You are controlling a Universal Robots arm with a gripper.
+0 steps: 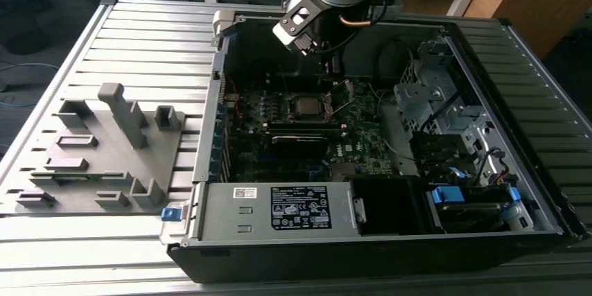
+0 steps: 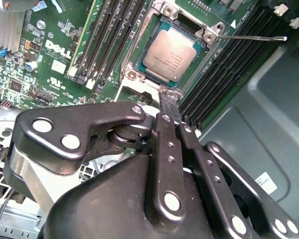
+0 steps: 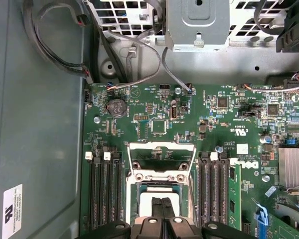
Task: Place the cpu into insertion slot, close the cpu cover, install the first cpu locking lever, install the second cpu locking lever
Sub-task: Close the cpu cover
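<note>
The cpu (image 2: 174, 52) already sits in the slot (image 2: 152, 74), silver top up. The slot lies near the middle of the board (image 3: 229, 124) inside the open case (image 1: 518, 53), between two banks of memory slots (image 2: 109, 35). The placing step therefore looks done, and the cover step seems to be the one in hand. In the first wrist view the cover (image 3: 162, 145) shows as a silvery windowed frame just beyond the chip. It appears raised off the chip, though its exact tilt is hard to judge. A thin lever (image 2: 249, 37) juts from one corner of the slot, unlatched by the look of it. The gripper (image 2: 168, 102) hangs over the slot's near edge, with its fingers pinched together and nothing visible between them. I cannot tell whether it touches the rim. Closing the cover would call for pushing the frame's free edge down flat over the chip, squarely and gently so the cpu is not shifted, while keeping clear of the lever.
</note>
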